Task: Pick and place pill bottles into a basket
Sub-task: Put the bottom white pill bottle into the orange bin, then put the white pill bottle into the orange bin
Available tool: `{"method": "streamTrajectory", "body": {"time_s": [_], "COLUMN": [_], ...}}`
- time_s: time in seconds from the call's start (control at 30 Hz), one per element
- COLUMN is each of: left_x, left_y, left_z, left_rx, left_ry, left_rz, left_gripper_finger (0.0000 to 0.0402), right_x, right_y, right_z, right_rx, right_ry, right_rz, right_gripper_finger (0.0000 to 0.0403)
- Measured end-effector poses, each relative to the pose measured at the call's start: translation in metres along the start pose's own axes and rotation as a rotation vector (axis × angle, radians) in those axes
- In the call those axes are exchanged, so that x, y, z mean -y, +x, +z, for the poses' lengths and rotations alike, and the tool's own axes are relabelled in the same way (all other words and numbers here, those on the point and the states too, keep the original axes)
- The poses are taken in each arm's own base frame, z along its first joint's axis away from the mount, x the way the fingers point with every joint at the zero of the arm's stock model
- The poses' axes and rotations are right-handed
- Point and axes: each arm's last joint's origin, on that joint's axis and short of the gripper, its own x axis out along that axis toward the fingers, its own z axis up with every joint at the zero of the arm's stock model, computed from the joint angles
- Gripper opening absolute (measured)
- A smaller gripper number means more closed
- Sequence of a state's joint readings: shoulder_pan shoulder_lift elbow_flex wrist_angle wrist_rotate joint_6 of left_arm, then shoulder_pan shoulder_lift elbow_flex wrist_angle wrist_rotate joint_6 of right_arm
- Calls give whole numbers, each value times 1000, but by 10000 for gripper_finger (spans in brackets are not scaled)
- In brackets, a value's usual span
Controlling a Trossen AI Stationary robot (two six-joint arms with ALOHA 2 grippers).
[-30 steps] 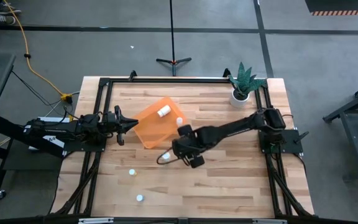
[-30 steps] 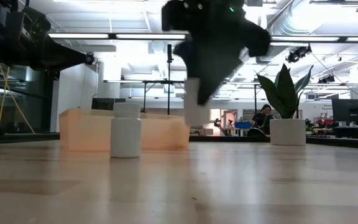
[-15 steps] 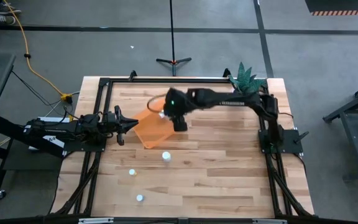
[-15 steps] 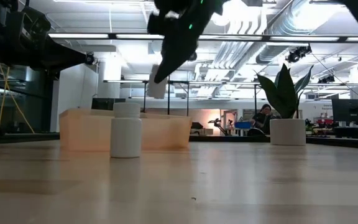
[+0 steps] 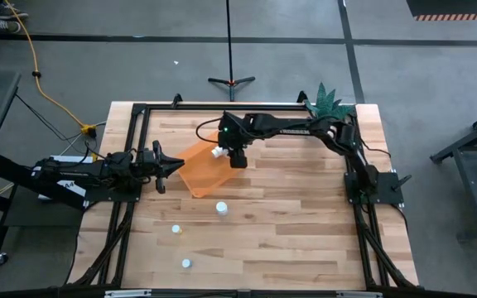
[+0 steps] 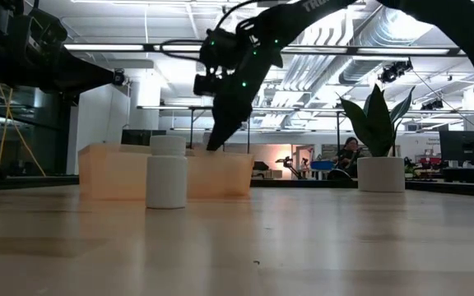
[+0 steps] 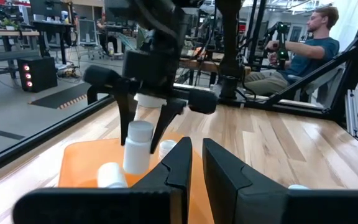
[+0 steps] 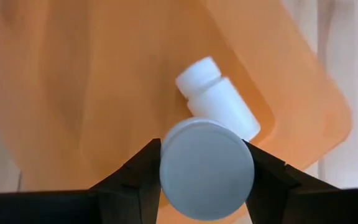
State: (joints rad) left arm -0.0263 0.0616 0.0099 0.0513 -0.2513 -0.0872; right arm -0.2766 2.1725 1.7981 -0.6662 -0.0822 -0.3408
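from overhead i see a grey concrete floor (image 5: 437, 248) around the wooden bench (image 5: 296, 232). a yellow cable (image 5: 44, 87) runs across the floor, and a black tripod stand (image 5: 230, 80) sits behind the bench. at bench height i see white ceiling ducts (image 6: 385, 33), strip lights (image 6: 113, 48) and a person seated at a desk (image 6: 348, 156).
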Motion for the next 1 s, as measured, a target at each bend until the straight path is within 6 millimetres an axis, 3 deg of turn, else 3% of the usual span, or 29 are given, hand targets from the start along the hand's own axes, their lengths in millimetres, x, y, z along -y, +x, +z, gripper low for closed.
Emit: {"method": "streamTrajectory", "body": {"time_s": [0.23, 0.5, 0.7, 0.9, 1.0], "left_x": [0, 0, 0, 0, 0], "left_y": [0, 0, 0, 0, 0], "left_z": [0, 0, 0, 0, 0], "left_rx": [0, 0, 0, 0, 0], "left_ry": [0, 0, 0, 0, 0], "left_rz": [0, 0, 0, 0, 1], "left_gripper_finger": [74, 74, 74, 74, 74], "right_x": [3, 2, 3, -4, -26], "right_y": [2, 2, 0, -38, -54], "right_z": [-3, -3, -3, 11, 21], "right_rx": [-14, -11, -17, 88, 149], "right_ry": [8, 23, 26, 44, 19], "right_rz": [9, 13, -7, 45, 153], "right_gripper_finger": [172, 235, 246, 246, 247]}}
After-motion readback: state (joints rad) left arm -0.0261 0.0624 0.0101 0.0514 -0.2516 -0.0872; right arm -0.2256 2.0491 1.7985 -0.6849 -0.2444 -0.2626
